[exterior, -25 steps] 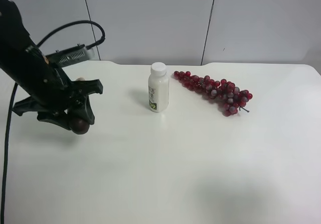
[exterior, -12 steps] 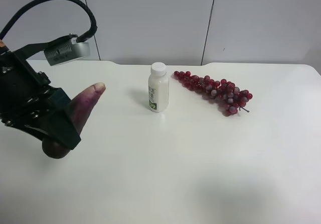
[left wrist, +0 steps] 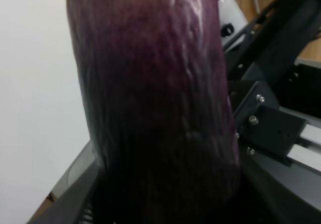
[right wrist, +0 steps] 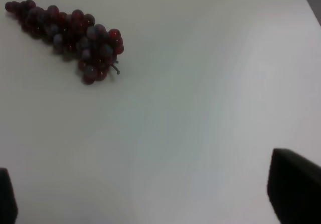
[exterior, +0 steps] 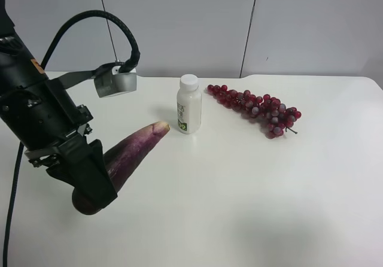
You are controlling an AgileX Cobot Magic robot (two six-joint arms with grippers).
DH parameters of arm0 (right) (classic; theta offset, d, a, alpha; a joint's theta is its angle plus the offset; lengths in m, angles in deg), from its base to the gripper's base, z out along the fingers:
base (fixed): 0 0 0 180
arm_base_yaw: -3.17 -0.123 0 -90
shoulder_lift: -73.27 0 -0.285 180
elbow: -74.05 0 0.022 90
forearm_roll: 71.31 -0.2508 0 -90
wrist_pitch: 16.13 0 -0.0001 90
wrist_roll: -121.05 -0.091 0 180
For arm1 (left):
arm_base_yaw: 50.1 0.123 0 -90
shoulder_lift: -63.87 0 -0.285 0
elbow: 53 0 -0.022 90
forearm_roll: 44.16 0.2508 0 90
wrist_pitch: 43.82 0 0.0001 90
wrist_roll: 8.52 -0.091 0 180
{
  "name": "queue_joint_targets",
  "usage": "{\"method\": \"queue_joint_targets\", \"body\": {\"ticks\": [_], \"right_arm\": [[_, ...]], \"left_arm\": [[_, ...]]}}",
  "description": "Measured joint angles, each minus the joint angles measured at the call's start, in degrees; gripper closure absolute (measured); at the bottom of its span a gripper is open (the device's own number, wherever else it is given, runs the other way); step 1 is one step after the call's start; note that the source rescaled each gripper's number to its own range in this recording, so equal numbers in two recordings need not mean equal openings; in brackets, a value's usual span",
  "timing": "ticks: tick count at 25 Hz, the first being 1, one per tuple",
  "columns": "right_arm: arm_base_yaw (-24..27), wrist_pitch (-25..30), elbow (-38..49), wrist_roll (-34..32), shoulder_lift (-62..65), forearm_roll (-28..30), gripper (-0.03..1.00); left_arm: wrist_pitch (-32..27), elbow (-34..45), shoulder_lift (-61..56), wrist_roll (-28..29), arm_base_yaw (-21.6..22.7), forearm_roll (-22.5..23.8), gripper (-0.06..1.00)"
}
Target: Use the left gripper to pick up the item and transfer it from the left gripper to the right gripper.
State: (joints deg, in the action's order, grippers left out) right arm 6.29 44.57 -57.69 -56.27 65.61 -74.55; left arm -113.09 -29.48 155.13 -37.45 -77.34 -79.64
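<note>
In the exterior high view, the left gripper, on the black arm at the view's left, is shut on the thick end of the dark purple eggplant. It holds the eggplant above the table, tilted, with the pale tip pointing at the white bottle. In the left wrist view the eggplant fills the frame between the jaws. The right gripper shows only in the right wrist view. Its fingertips stand wide apart at the frame corners, open and empty above the table.
The white bottle stands upright at mid-table. A red grape bunch lies to its right and also shows in the right wrist view. The white table has a grey wall behind it. A black cable loops over the left arm.
The left arm has lifted the eggplant and swung it toward the table's middle. The eggplant's pale tip now reaches out near the bottle. Bottle and grapes have not moved.
</note>
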Motion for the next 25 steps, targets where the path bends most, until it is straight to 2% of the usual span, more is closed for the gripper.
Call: {"method": "queue_joint_targets", "body": {"ticks": [7,21,25], "right_arm": [[0.0,0.0,0.0,0.0,0.0,0.0,-0.03],[0.0,0.0,0.0,0.0,0.0,0.0,-0.03],[0.0,0.0,-0.21,2.53,-2.3,-2.82,-0.03]], "left_arm": [[0.0,-0.05,0.97,-4.62,-0.07,-0.42,0.94],[0.0,-0.05,0.97,-7.72,-0.07,-0.42,0.94],[0.0,-0.05,0.97,-7.91,-0.07,-0.42,0.94]]}}
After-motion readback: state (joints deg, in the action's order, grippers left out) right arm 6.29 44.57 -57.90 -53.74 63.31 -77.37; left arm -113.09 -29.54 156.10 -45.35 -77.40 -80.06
